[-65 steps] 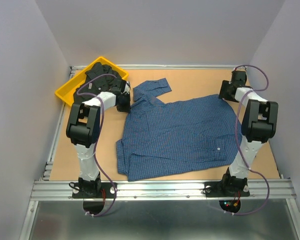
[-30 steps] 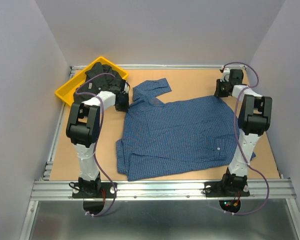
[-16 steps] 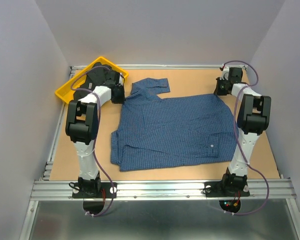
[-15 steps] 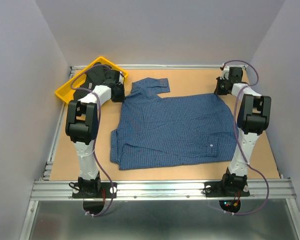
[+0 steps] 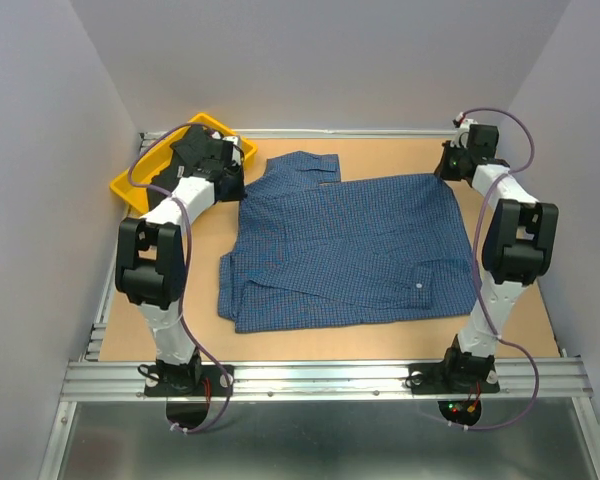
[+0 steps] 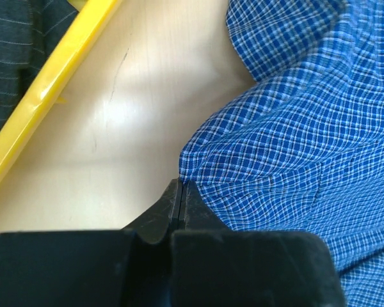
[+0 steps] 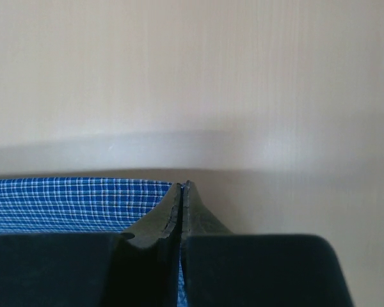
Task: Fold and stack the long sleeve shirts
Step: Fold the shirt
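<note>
Blue shirt (image 5: 350,250) is spread out, its far edge lifted off table (image 5: 395,152). Left gripper (image 6: 180,187) and right gripper (image 7: 181,187) each pinch a far corner tight, likely to stretch it smooth for folding. Black shirt (image 6: 13,38) sits in yellow tray (image 6: 51,83).

The top external camera looks down from high behind the near edge of the tan wooden table (image 5: 380,345). The left wrist camera sits close behind the left gripper (image 6: 180,188), sharing an edge of the blue checked cloth shirt (image 6: 294,160) and the yellow plastic tray (image 6: 51,77) rim. The right wrist camera, as close, shares the shirt's far right corner.
</note>
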